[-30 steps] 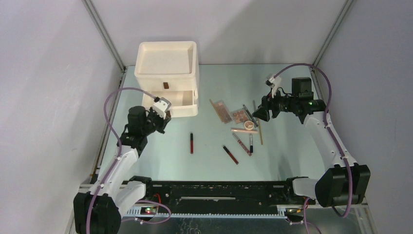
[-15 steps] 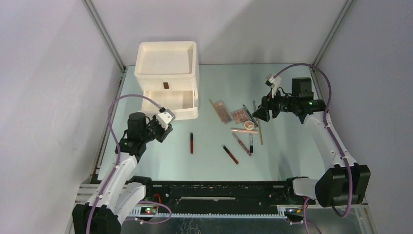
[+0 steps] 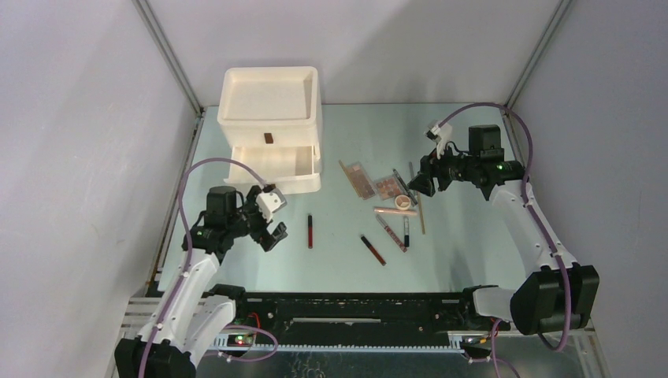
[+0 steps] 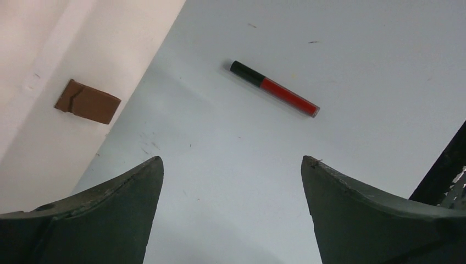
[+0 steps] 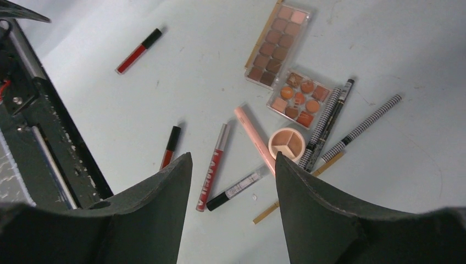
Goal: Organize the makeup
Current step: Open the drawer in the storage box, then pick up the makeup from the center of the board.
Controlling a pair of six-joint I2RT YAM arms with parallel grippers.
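The makeup lies loose on the pale table. A red tube with a black cap (image 3: 309,231) (image 4: 273,89) lies alone, just right of my left gripper (image 3: 272,221) (image 4: 232,162), which is open and holds nothing. Further right are a long brown palette (image 3: 358,179) (image 5: 277,47), a square palette (image 3: 387,187) (image 5: 299,99), a round compact (image 3: 403,201) (image 5: 287,143), a pink tube (image 5: 254,137), two more red tubes (image 5: 170,146) (image 5: 211,176), a clear tube (image 5: 236,190) and patterned pencils (image 5: 324,124). My right gripper (image 3: 417,183) (image 5: 232,157) hovers above this cluster, open with nothing between its fingers.
The cream two-drawer box (image 3: 270,118) stands at the back left, its lower drawer (image 3: 276,167) pulled out. A brown drawer handle (image 4: 88,102) shows in the left wrist view. The black rail (image 3: 354,307) runs along the near edge.
My left gripper has drawn back from the drawer front toward the near edge and gone from shut to wide open. The right arm has barely moved.
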